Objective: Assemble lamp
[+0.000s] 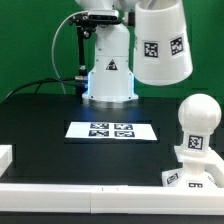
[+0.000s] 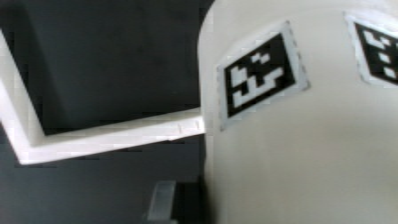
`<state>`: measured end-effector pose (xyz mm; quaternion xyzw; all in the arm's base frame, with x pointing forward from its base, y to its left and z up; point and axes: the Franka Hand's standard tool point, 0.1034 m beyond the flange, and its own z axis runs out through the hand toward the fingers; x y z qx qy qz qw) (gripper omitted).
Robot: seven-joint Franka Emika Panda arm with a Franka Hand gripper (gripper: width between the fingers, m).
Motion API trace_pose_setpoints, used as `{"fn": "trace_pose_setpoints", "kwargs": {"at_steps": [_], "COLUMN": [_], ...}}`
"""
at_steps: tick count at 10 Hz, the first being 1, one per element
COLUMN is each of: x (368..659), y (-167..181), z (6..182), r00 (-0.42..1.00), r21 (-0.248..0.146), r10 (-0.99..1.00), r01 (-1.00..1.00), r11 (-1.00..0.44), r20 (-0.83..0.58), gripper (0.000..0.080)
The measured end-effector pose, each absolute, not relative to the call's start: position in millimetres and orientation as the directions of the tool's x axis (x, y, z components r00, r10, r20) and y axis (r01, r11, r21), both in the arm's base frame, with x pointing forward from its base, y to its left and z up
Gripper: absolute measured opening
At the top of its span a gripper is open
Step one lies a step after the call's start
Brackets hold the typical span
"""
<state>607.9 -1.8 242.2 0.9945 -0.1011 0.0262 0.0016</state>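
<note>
On your black tabletop point(image 1: 40, 120) the marker board point(image 1: 111, 129) lies flat, low and toward the exterior view's left of the claw. A white border rail point(image 2: 107, 135) runs along the table's edge. A green backdrop point(image 1: 30, 40) stands behind.

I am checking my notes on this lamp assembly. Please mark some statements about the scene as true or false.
1. The shade is in the air, above the table. True.
2. The bulb lies flat on the marker board. False: it stands upright on the base, at the exterior view's right, apart from the board.
3. The shade already covers the bulb. False: it hangs higher, clear of the bulb.
4. The marker board carries only tags. True.
5. The wrist view shows the shade close up, with a square tag on it. True.
</note>
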Motion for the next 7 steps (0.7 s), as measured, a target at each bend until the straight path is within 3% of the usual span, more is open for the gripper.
{"fn": "trace_pose_setpoints", "kwargs": {"at_steps": [3, 7], "x": [627, 628], "y": [19, 44], "z": [230.7, 206.1], "r00": [0.976, 0.972], "r21": [0.007, 0.0], "r10": [-0.208, -0.212], "r01": [-0.209, -0.213], "r11": [-0.978, -0.977], "r20": [0.072, 0.103], "gripper": [0.0048, 0.0048]}}
